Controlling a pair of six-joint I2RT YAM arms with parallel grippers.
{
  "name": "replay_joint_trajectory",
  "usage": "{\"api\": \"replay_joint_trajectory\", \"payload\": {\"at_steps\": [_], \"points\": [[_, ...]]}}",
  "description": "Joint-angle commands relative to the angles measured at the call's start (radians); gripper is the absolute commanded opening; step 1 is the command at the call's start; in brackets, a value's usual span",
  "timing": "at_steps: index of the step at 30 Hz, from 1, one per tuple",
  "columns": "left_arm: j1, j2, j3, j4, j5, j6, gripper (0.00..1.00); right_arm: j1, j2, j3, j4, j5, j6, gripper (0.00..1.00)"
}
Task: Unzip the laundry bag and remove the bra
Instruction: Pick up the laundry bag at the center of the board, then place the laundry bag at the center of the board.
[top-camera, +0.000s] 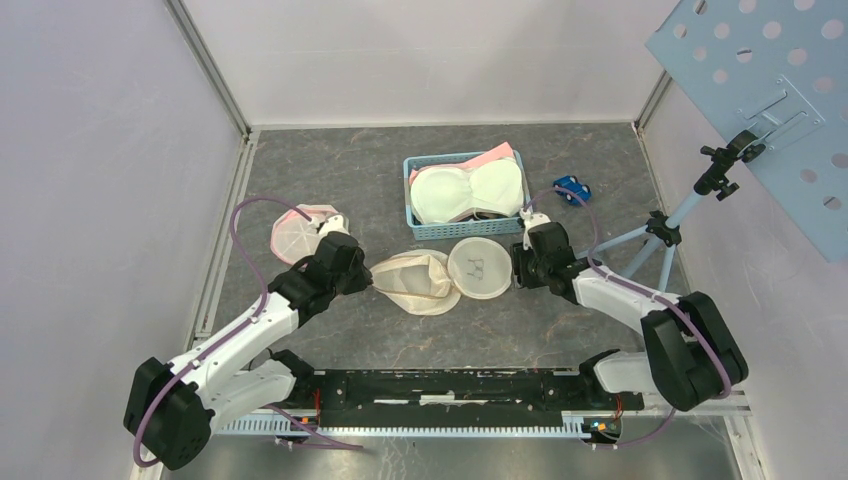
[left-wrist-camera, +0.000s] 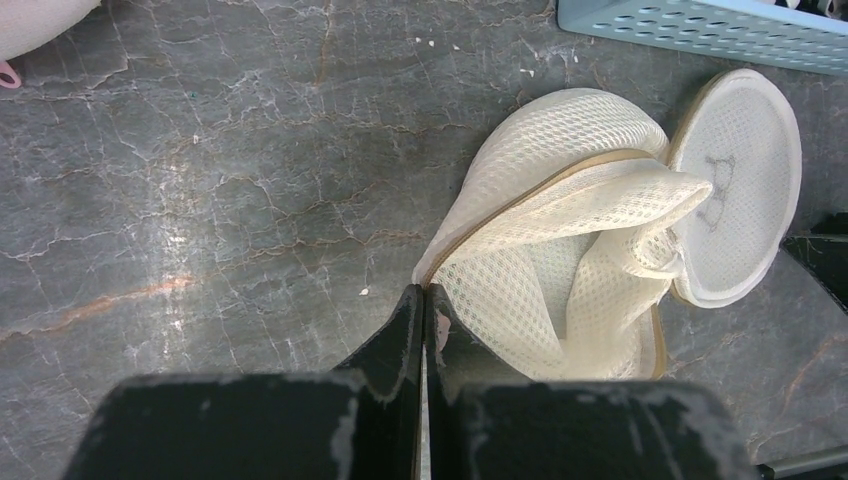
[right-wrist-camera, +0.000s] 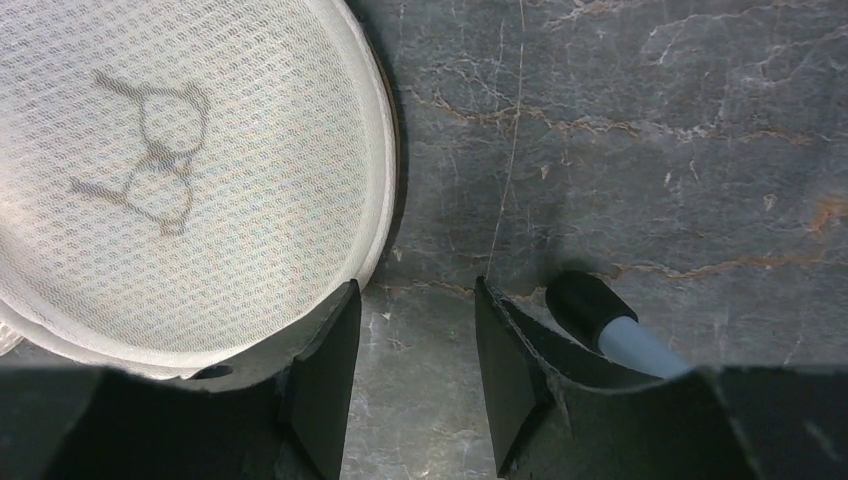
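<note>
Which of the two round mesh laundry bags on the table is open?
The cream bag at centre: its round lid is flipped aside, its mesh gaping. The pink-trimmed bag to its left looks closed.

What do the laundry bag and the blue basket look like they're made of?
The laundry bag: soft cream mesh fabric, matte; the open weave shows and it folds limply, with tan trim along the edge. The blue basket: probably rigid plastic, faintly glossy, judging by its straight moulded slotted wall.
</note>
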Motion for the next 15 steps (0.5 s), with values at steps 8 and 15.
{"api": "replay_joint_trajectory", "payload": {"at_steps": [8,15], "points": [[-0.001,-0.003,0.03,0.057,0.007,-0.006,0.02,0.023,0.069,0.09,0.095,-0.023,0.065,0.51],[-0.001,-0.002,0.035,0.063,0.003,0.01,0.02,0.035,0.092,0.145,0.078,-0.01,0.049,0.53]]}}
